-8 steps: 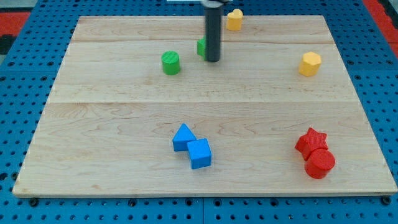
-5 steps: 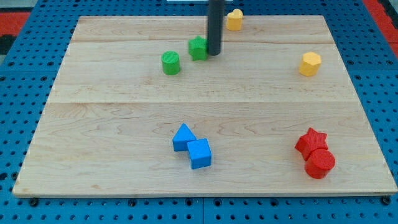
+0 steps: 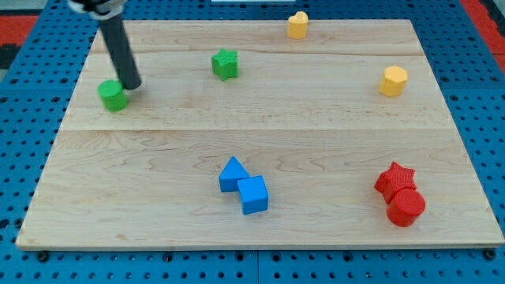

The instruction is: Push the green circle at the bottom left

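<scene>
The green circle (image 3: 112, 95) lies on the wooden board (image 3: 260, 134) near its left edge, in the upper half of the view. My tip (image 3: 132, 86) stands right at the circle's upper right side, touching or almost touching it. The dark rod rises from there toward the view's top left. A green star (image 3: 225, 64) lies to the right of the tip, well apart from it.
A yellow heart-like block (image 3: 297, 24) sits at the top edge, a yellow hexagon (image 3: 393, 81) at the right. A blue triangle (image 3: 232, 173) and blue cube (image 3: 253, 195) touch at the bottom middle. A red star (image 3: 394, 180) and red circle (image 3: 406, 207) touch at the bottom right.
My tip has swept left from beside the green star to the green circle. The circle has slid far left and slightly down. The star has shifted a little left.
</scene>
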